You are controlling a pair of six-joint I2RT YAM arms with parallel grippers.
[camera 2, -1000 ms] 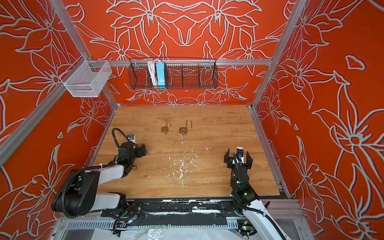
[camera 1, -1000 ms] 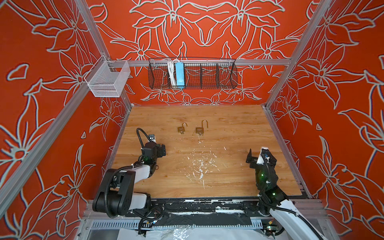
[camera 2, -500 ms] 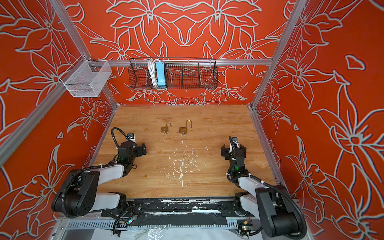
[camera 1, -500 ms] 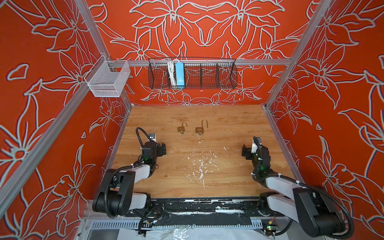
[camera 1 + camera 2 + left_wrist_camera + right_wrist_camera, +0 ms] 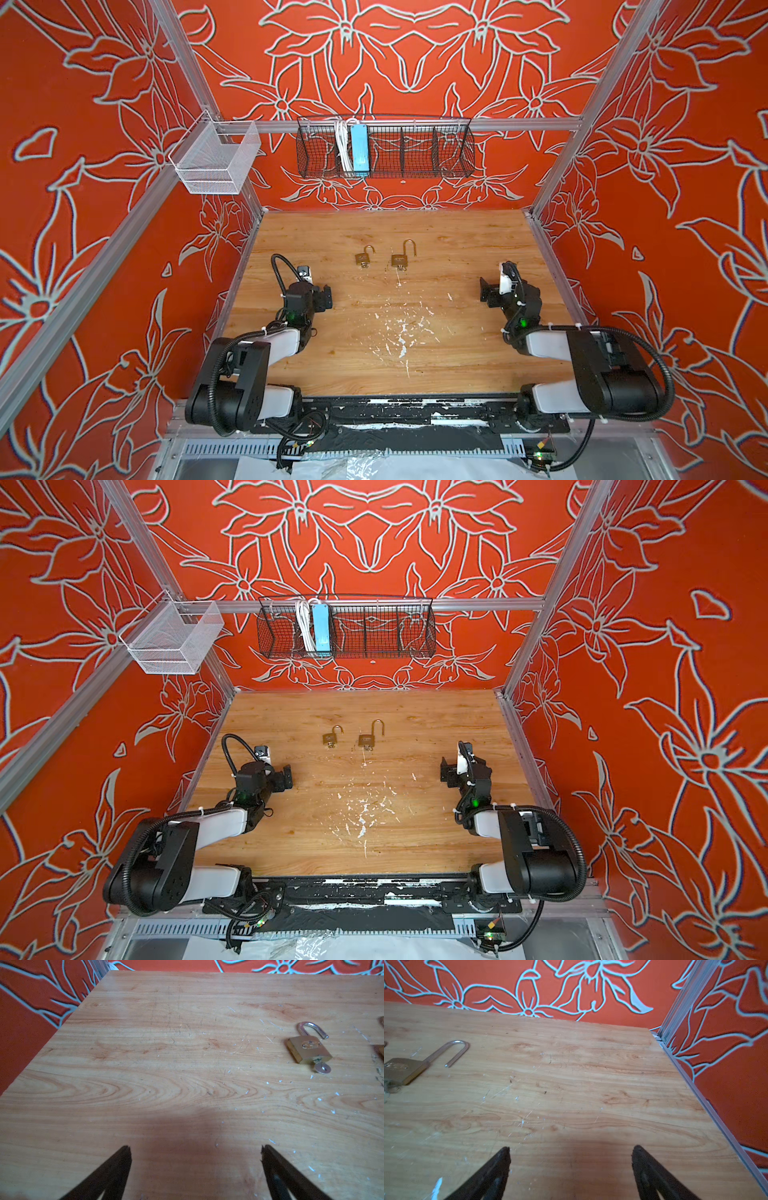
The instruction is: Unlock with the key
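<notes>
The right gripper (image 5: 487, 293) has moved forward and down on the right side of the table (image 5: 374, 232) and is above bare wood, while the left gripper (image 5: 326, 297) has stayed put on the left; both have their jaws spread wide with nothing between them. The short-shackle padlock (image 5: 364, 258) lies flat toward the table's far edge, its shackle sprung open and a key (image 5: 322, 1068) in its base; the long-shackle padlock (image 5: 400, 259) lies just beside it on the right, also open; both are well apart from either gripper.
</notes>
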